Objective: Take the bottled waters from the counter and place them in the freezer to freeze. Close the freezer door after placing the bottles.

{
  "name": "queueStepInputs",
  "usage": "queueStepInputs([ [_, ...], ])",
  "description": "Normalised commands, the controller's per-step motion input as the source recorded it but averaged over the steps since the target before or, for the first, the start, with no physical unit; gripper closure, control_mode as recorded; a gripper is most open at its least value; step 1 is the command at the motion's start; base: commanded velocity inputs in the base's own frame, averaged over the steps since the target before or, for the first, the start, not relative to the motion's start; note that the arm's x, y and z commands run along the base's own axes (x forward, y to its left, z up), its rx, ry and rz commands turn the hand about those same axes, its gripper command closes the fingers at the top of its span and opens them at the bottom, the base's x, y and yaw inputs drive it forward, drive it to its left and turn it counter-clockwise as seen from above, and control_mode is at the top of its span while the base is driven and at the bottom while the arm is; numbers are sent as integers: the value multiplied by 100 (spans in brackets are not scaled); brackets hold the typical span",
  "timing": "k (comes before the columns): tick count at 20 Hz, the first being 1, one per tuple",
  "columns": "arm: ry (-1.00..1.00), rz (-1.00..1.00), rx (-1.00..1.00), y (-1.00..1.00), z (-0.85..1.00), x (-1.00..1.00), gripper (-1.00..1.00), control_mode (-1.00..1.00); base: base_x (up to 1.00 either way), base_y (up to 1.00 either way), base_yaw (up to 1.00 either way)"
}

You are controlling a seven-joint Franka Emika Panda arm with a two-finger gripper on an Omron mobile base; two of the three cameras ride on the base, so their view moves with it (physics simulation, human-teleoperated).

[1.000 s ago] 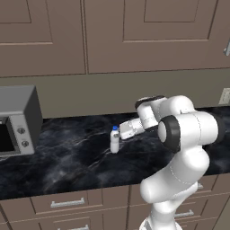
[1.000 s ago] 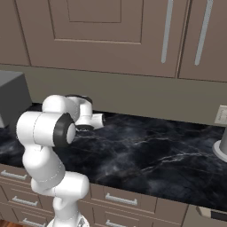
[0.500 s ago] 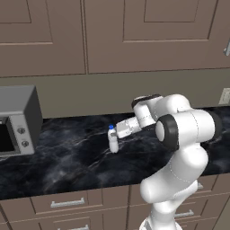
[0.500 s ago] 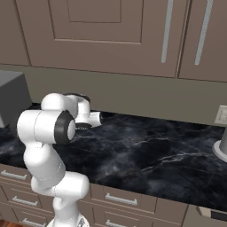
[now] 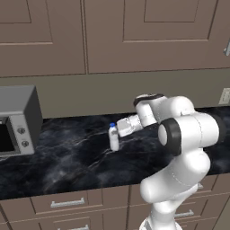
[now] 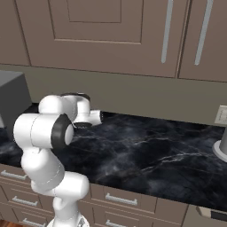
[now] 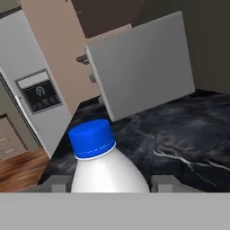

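Note:
One bottled water [image 5: 113, 138], translucent white with a blue cap, leans slightly to the left, just about lifting off the black marble counter [image 5: 67, 157]. My gripper [image 5: 116, 133] reaches it from the right at shoulder height. In the hand view the bottled water [image 7: 108, 173] sits between my two fingertips [image 7: 59, 184], which lie against both of its sides, so the gripper [image 7: 111, 185] is shut on it. In the right base view my own arm covers the bottle. The grey freezer door [image 7: 31, 81] with its dark dispenser recess stands far off beyond the counter's end and looks shut.
A grey microwave [image 5: 15, 121] sits on the counter left of the bottle and shows as a grey box [image 7: 141, 67] just behind it in the hand view. Brown wall cabinets [image 5: 134, 36] hang above. A grey base [image 6: 220, 147] stands on the counter's far right, and drawers [image 5: 67, 202] run below.
The hand has slid a little to the left onto the bottle, and the bottle has tipped slightly, its top to the left, and risen a little with the hand.

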Motion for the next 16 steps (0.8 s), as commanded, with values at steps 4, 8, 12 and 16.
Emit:
queueStepInputs([
  [4,-22,0,0,0,82,-70,100,-100,0,0,0],
  [8,-26,0,0,0,96,-91,100,-100,0,0,0],
  [12,-23,-3,0,0,86,-99,100,-100,0,0,0],
  [16,-25,-6,3,0,73,-100,100,-100,0,0,0],
])
